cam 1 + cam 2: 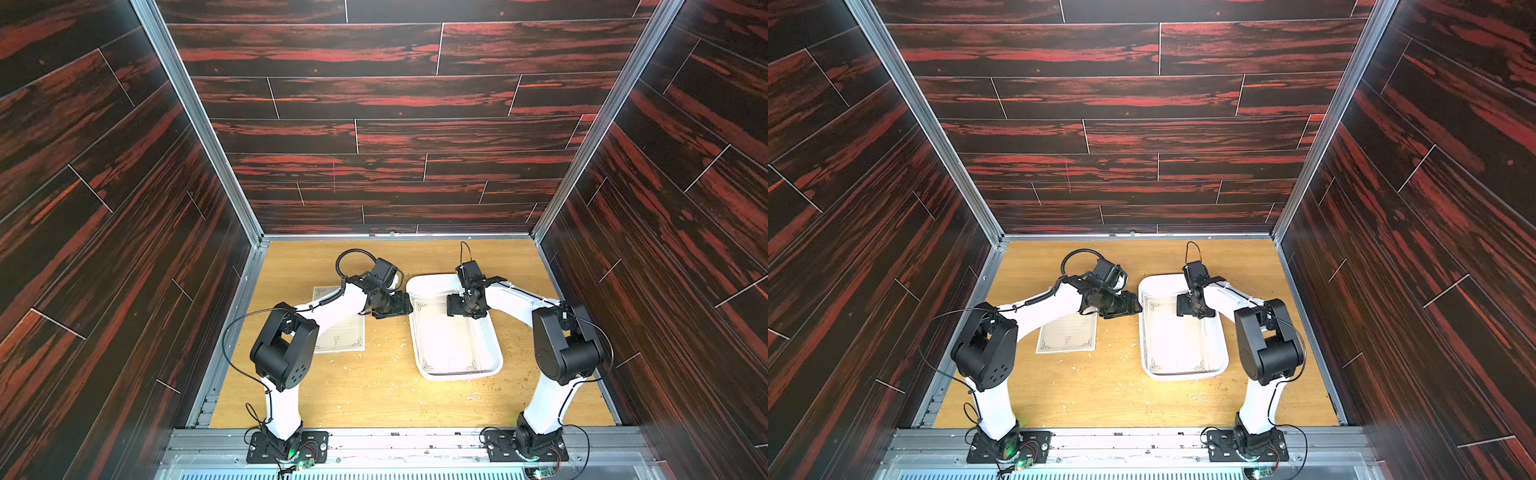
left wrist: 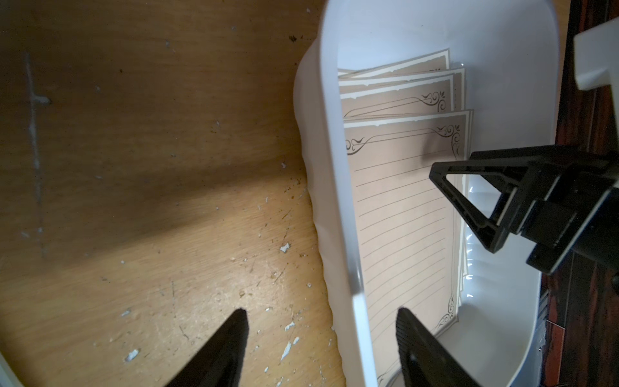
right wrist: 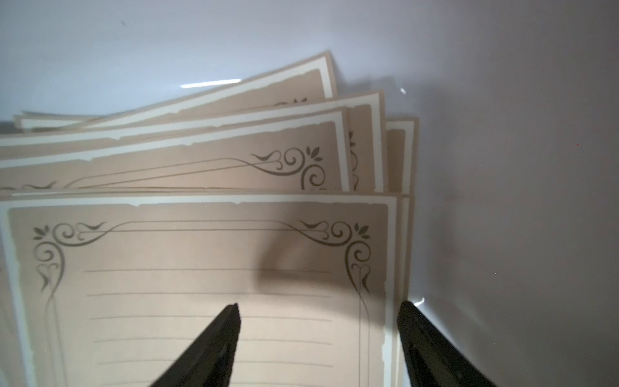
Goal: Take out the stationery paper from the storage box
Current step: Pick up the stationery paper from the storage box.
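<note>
The white storage box [image 1: 457, 376] [image 1: 1183, 376] lies right of the table's middle. A loose stack of several stationery paper sheets [image 1: 444, 345] [image 1: 1177, 345] lies in it. In the right wrist view the sheets [image 3: 201, 268] are fanned out against the box floor [image 3: 502, 167]. My right gripper [image 3: 319, 304] [image 1: 453, 307] hangs open just above the top sheet's side edge, one finger over the paper, the other beyond its border. My left gripper [image 2: 321, 311] [image 1: 405, 305] is open astride the box's left rim [image 2: 338, 201], holding nothing. One sheet [image 1: 345, 336] [image 1: 1067, 334] lies on the table under the left arm.
The table is light wood [image 1: 374, 395] speckled with small white crumbs. Dark wood-patterned walls close in on three sides, with a metal rail along the front. From the left wrist view, a right gripper finger [image 2: 462, 206] reaches in over the box's far side.
</note>
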### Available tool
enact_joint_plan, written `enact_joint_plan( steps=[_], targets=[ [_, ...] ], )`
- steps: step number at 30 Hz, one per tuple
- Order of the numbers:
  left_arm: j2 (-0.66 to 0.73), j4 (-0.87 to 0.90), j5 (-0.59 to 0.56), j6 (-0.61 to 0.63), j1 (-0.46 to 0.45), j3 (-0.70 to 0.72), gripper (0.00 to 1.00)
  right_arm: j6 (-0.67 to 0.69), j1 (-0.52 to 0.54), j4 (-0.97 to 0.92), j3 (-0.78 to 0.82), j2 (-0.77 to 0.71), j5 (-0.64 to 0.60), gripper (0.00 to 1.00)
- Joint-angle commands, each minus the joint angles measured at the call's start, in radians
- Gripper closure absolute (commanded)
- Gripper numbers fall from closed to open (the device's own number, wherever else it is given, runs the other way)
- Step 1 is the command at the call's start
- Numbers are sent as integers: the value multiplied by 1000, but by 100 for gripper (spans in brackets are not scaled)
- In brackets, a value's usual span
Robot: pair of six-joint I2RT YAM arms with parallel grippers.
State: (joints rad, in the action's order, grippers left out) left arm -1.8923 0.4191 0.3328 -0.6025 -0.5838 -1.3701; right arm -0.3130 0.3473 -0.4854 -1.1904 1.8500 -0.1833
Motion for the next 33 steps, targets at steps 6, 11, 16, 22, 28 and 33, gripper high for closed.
enact_joint_plan(
  steps=[6, 11, 16, 22, 28, 33],
  targets=[
    [3, 27, 5, 1, -5, -27, 28, 5, -10, -2, -18, 28, 22, 22],
    [-4, 29, 6, 1, -5, -32, 28, -3, -17, 8, -6, 26, 48, 22],
    [-8, 24, 10, -5, -5, -34, 28, -12, -28, 19, 7, 22, 74, 22],
    [-13, 24, 13, -8, -6, -38, 28, -24, -37, 30, 23, 22, 94, 21],
    [-13, 24, 13, -11, -7, -35, 29, -26, -37, 25, 26, 27, 84, 19],
    [-13, 18, 14, -14, -8, -30, 29, -31, -37, 18, 27, 32, 67, 17]
  ],
)
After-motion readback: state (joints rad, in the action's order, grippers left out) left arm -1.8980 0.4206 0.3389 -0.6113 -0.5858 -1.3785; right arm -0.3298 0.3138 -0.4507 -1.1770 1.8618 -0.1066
